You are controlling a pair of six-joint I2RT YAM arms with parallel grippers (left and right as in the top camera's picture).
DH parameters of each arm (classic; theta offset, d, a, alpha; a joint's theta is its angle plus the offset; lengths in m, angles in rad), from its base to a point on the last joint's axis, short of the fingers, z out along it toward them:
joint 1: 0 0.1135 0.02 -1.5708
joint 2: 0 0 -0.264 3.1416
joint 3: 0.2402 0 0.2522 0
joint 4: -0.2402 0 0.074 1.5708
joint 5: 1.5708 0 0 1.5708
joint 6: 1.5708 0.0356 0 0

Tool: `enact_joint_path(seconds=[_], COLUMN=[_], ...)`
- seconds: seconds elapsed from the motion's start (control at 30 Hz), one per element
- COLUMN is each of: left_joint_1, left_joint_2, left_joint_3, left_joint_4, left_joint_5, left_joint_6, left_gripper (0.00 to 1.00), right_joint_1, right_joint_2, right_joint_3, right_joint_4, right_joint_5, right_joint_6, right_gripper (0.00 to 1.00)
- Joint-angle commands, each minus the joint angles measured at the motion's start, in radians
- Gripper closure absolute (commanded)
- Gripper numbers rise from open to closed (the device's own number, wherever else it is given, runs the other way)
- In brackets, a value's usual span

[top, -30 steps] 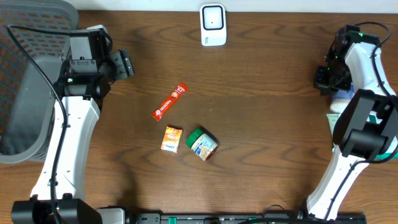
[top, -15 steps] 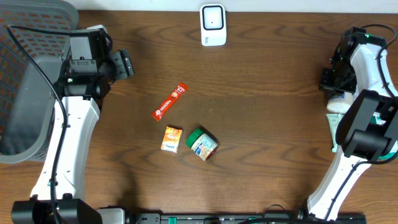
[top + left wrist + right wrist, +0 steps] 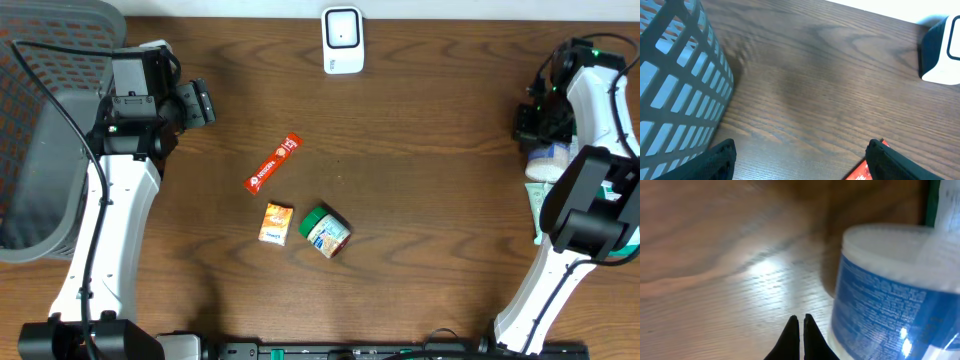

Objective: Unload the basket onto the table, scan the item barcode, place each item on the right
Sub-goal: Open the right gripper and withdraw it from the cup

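Observation:
A white scanner (image 3: 342, 40) stands at the table's far edge, and it also shows in the left wrist view (image 3: 940, 50). Three items lie mid-table: a red sachet (image 3: 273, 163), an orange packet (image 3: 276, 223) and a green-lidded jar (image 3: 325, 231). My left gripper (image 3: 203, 102) hovers open above bare wood, well left of the sachet; its jaws (image 3: 801, 155) are wide apart and a corner of the sachet (image 3: 865, 172) shows by the right finger. At the right edge my right gripper (image 3: 530, 122) is shut and empty (image 3: 801, 335), just left of a white tub with a blue label (image 3: 890, 290).
A grey mesh basket (image 3: 40, 120) fills the left side, and its wall is close to my left fingers (image 3: 675, 85). The blue-labelled tub (image 3: 548, 162) stands beside a teal-edged container (image 3: 603, 190) under the right arm.
The right arm has barely moved, its gripper staying shut. The left arm and the items have not moved.

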Motion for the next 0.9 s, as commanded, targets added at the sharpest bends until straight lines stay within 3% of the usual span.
enact_joint_path(seconds=[0.0,0.23,0.33,0.47,0.57,0.7,0.8,0.87], left_joint_1=[0.0,0.0,0.0,0.0,0.0,0.0,0.0,0.0], left_joint_2=[0.01,0.01,0.01,0.01,0.01,0.01,0.01,0.01], left_joint_3=[0.003,0.003,0.003,0.003,0.003,0.003,0.003,0.003], left_joint_4=[0.001,0.001,0.001,0.001,0.001,0.001,0.001,0.001], left_joint_5=[-0.012,-0.013,-0.012,-0.012,-0.013,-0.013,-0.013,-0.013], left_joint_6=[-0.002,-0.002,-0.002,-0.002,-0.002,-0.002,-0.002,-0.002], left_gripper=[0.17,0.17,0.17,0.17,0.17,0.17,0.17,0.17], right_joint_1=[-0.005,0.003,0.015,0.039,0.079,0.157,0.243,0.318], right_joint_2=[-0.023,-0.024,-0.043,-0.122,-0.219,-0.338,-0.391,-0.401], right_joint_3=[0.056,0.078,0.118,0.19,0.202,0.202,0.202,0.202], right_joint_4=[-0.01,-0.054,-0.117,-0.21,-0.23,-0.227,-0.235,-0.249], right_joint_5=[-0.1,-0.361,-0.506,-0.516,-0.516,-0.517,-0.517,-0.517], right_joint_6=[-0.046,-0.121,-0.204,-0.219,-0.23,-0.24,-0.239,-0.239], right_gripper=[0.99,0.99,0.89,0.84,0.7,0.29,0.21,0.24])
